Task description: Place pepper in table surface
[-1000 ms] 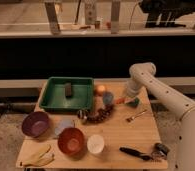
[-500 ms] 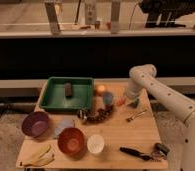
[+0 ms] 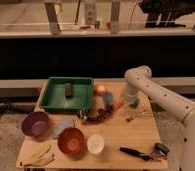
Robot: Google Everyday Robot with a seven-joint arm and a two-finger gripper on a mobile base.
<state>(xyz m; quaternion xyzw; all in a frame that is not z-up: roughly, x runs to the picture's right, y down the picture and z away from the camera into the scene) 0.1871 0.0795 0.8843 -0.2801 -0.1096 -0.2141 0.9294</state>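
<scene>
The pepper (image 3: 119,105) is a small slim red-orange piece just above the light tan wooden table surface (image 3: 116,132), near its back middle. My gripper (image 3: 126,98) hangs from the white arm that comes in from the right, and its lower end is right beside the pepper, up and to the right of it. I cannot tell whether the pepper is in the gripper or resting on the table.
A green tray (image 3: 55,100) holding a dark block stands at back left. An orange fruit (image 3: 100,89), a grey-blue cup (image 3: 107,98), a dark reddish cluster (image 3: 99,116), a teal item (image 3: 135,103) and a fork (image 3: 136,116) surround the pepper. Bowls, a white cup (image 3: 95,143), bananas and a black tool lie in front.
The arm has shifted slightly left and lower over the back middle of the table. The pepper has also shifted slightly. The other things have not moved.
</scene>
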